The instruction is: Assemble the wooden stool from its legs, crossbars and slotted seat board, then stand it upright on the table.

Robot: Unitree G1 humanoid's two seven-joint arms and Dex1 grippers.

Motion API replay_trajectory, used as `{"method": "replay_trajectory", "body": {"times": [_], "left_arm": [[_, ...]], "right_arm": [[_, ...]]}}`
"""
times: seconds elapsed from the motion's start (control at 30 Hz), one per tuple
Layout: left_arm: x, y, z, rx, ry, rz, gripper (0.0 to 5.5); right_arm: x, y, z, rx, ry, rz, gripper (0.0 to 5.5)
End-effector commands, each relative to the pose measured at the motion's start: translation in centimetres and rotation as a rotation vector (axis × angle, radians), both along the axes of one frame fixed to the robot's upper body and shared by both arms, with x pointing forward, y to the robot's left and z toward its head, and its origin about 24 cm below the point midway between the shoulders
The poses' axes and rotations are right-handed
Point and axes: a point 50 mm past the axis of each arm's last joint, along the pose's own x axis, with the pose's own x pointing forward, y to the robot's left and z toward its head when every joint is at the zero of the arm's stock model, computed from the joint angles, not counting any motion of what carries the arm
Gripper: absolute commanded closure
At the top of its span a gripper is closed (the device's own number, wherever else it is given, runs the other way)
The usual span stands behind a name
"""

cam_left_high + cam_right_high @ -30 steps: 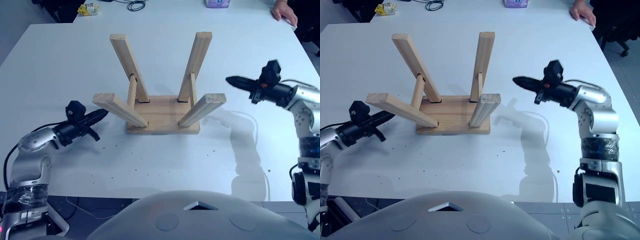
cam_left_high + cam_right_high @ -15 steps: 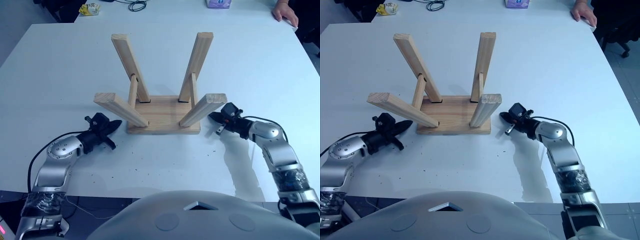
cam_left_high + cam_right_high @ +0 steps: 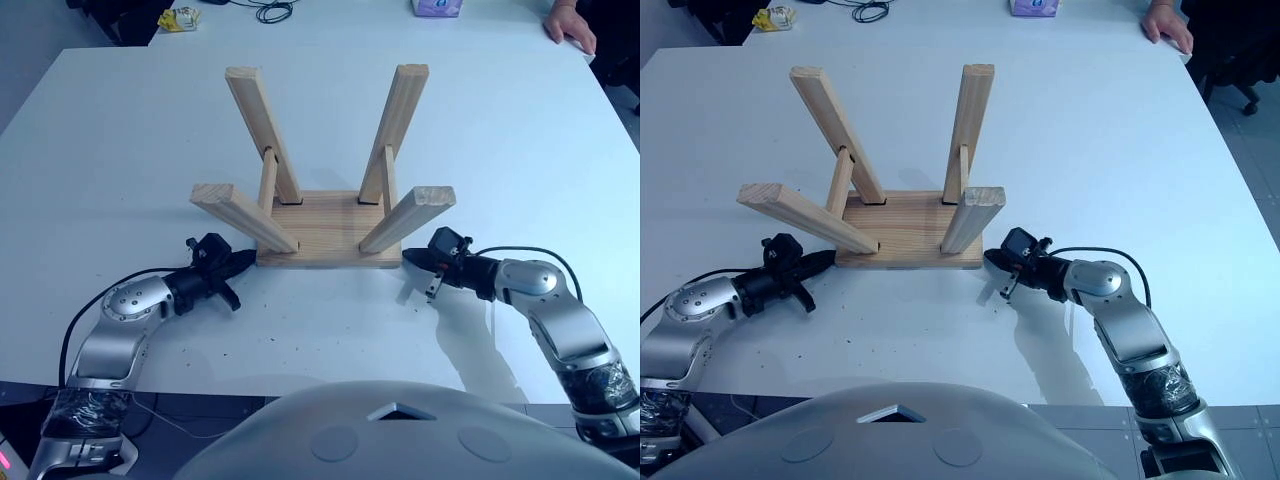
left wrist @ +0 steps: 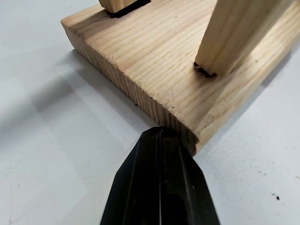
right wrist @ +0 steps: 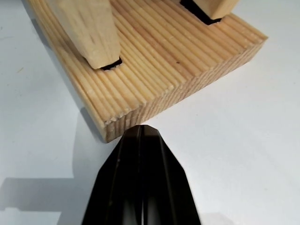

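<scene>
The stool [image 3: 325,190] sits upside down in the middle of the white worktop [image 3: 120,150], its seat board [image 3: 325,238] lying flat. Four legs [image 3: 262,135] rise from the board's slots and splay outward. The two nearer legs lean low toward me and the two farther ones stand steeper. A thin crossbar [image 3: 266,180] stands between the legs on my left side and another [image 3: 386,178] on my right.

My left gripper [image 3: 243,262] lies low over the worktop at the board's near left corner, under the low left leg, with its fingers pressed together. My left wrist view shows its tip right at the corner's edge, but I cannot tell whether it touches the wood.

My right gripper [image 3: 408,258] is clenched the same way, low at the board's near right corner. Its tip points at the corner from just beside it.
</scene>
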Motion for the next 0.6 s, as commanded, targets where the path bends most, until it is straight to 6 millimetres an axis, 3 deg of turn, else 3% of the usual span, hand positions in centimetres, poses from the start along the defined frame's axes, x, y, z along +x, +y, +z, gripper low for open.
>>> {"method": "replay_trajectory", "body": {"times": [0.03,0.27,0.6], "left_arm": [[-2.1,0.3,-1.4,0.02,0.132,-0.049,5.48],[-1.5,0.8,-1.5,0.037,0.132,-0.035,5.48],[-2.3,-0.9,-1.4,-0.056,0.131,-0.088,5.48]], "right_arm": [[0.0,-0.1,-0.1,-0.005,0.007,-0.009,5.5],[-0.1,-0.2,-0.3,-0.008,0.021,0.0,5.5],[0.1,0.7,0.4,0.048,0.036,0.093,5.5]]}}
